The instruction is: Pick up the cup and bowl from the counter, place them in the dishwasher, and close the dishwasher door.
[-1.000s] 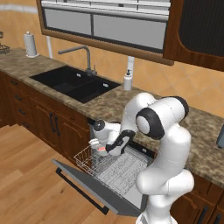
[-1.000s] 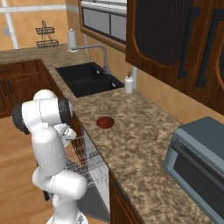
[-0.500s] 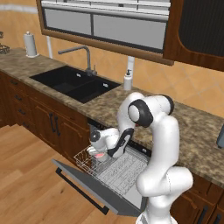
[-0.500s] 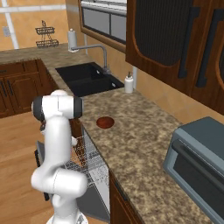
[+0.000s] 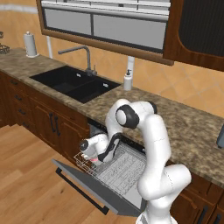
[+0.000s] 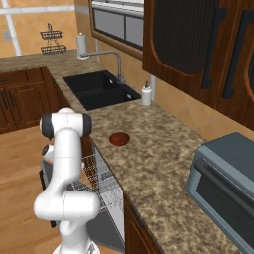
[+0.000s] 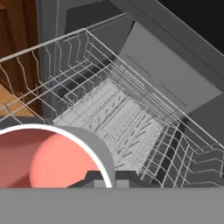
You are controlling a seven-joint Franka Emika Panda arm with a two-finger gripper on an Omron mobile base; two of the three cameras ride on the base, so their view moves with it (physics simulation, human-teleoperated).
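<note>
My gripper (image 5: 92,155) is shut on the cup (image 5: 94,160), white-grey outside and pink inside, and holds it low over the front left corner of the dishwasher's white wire rack (image 5: 122,168). In the hand view the cup (image 7: 57,157) sits at the lower left, close to the gripper (image 7: 103,180), with the rack (image 7: 118,118) spread out below. The dishwasher door (image 5: 83,183) hangs open, dropped toward the floor. The dark reddish-brown bowl (image 6: 119,139) rests on the granite counter (image 6: 149,163), above and behind the dishwasher, apart from the arm.
A black sink (image 5: 74,83) with a faucet lies left of the dishwasher. A white soap dispenser (image 5: 127,81) stands by the wall. A grey oven-like appliance (image 6: 228,173) sits on the counter at the right. Wooden cabinets (image 5: 57,127) flank the open door.
The arm has swung down and to the left, carrying the cup from above the rack's middle to low over its front left corner. The bowl has not moved.
</note>
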